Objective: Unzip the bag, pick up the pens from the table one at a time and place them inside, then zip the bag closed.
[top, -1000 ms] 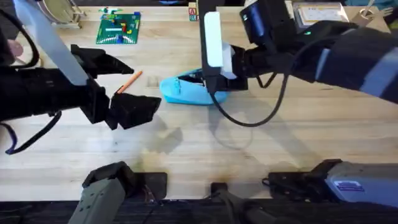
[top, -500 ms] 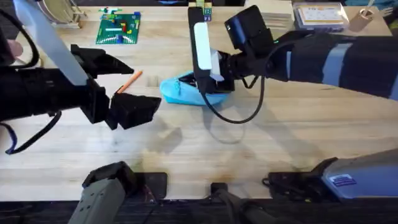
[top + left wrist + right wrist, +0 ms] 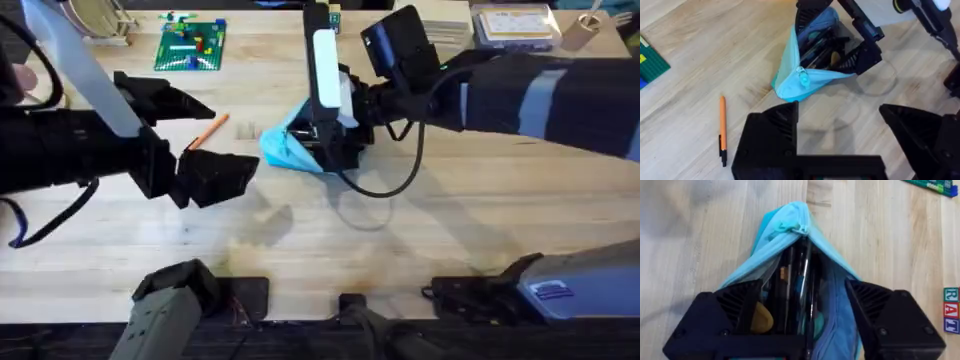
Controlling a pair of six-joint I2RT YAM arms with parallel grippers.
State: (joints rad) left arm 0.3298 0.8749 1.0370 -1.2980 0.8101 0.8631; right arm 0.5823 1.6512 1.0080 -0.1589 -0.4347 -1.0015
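The light blue soft fabric pencil pouch (image 3: 287,148) is found just above the middle of the overhead frame, on the light wooden plank tabletop (image 3: 420,240). It is tipped up at one end, and its zipper mouth is spread into a wide wedge. The right gripper (image 3: 805,311) is set at that mouth with its black fingers (image 3: 727,311) wide apart, one on either side of the opening. This seems intended to hold the mouth open, though it cannot be told whether the fingers press on the fabric from inside or merely flank it. Dark stick-like contents are seen inside the pouch in the right wrist view. The small teal pull tab (image 3: 802,76) hangs at the closed tip of the wedge, so the unzipping step is judged done. The thin orange pen with a dark tip (image 3: 722,129) lies on the bare wood, well apart from the pouch, at the left of the left wrist view. The left gripper (image 3: 840,131) is held above the table near that pen, with fingers parted and nothing between them, presumably so that the pen can be picked up once the pouch is held ready.
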